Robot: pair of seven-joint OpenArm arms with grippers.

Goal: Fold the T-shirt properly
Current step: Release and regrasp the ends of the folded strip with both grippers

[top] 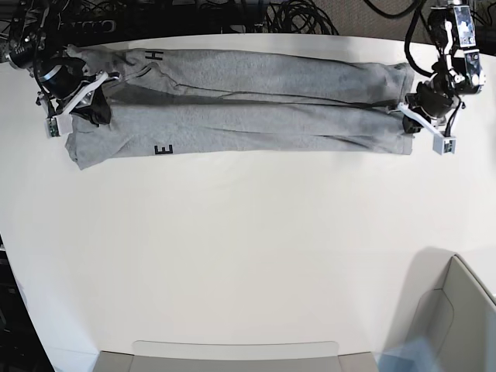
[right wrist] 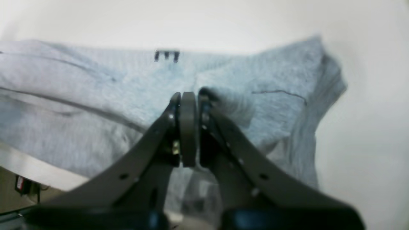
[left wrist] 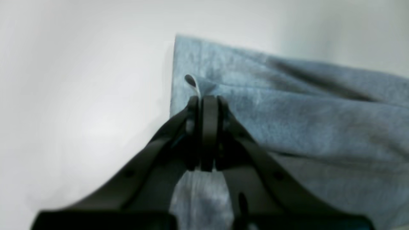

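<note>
White worktop (top: 248, 263): T-shirt (top: 248, 108) long axis runs L–R, arm to arm. Left gripper (left wrist: 207, 105) and right gripper (right wrist: 189, 99) at opposite ends, jaws of each pressed together, pinching cloth.

A white table (top: 248, 256) fills most of the base view; a tangle of black cables (top: 232, 14) runs along the top edge behind it; a grey bin (top: 453, 314) sits at the lower right corner; a grey tray edge (top: 232, 358) lies along the bottom.
</note>
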